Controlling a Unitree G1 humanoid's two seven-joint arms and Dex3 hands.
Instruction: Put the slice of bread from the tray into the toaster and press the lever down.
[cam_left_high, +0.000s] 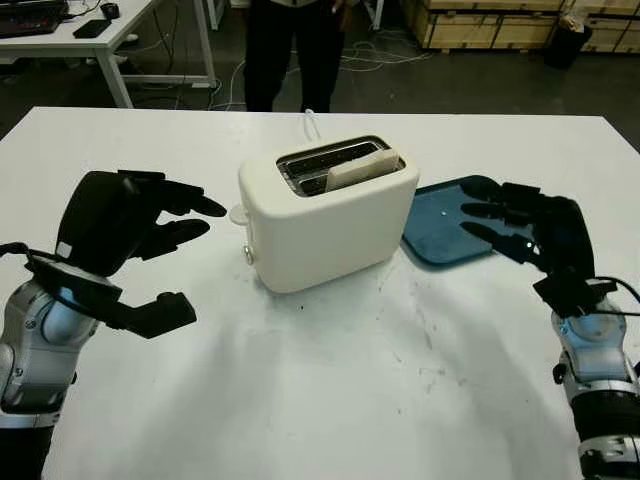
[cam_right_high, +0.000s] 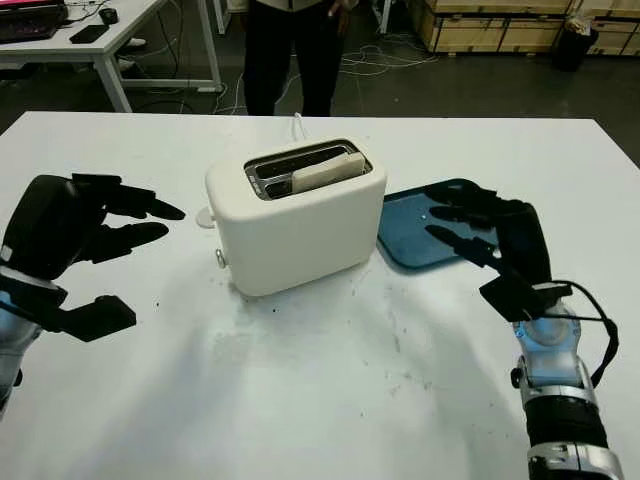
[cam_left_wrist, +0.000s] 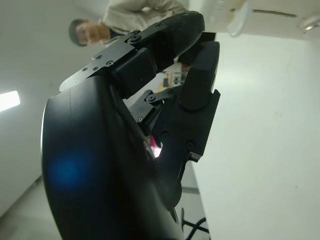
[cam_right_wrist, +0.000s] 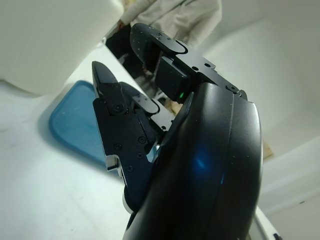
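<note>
Bread (cam_left_high: 360, 168) in toaster (cam_left_high: 325, 215); left hand (cam_left_high: 135, 235), right hand (cam_left_high: 520, 225) open alongside.

Even overhead light, soft shadows.
The white table (cam_left_high: 320, 400) is brightly lit; blue glare is seen on the black hand shells in the wrist views.

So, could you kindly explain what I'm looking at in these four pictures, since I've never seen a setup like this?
It is a humanoid robot with two black three-finger hands. The two wide pictures come from cameras in its head, looking down at a white table. The two close pictures come from cameras on its wrists. On the table stands a cream toaster with a slice of bread sticking out of one slot, and beside it lies a blue tray. The left hand is open beside the toaster; the right hand is open above the tray. Neither holds anything. A person stands beyond the table.
</note>
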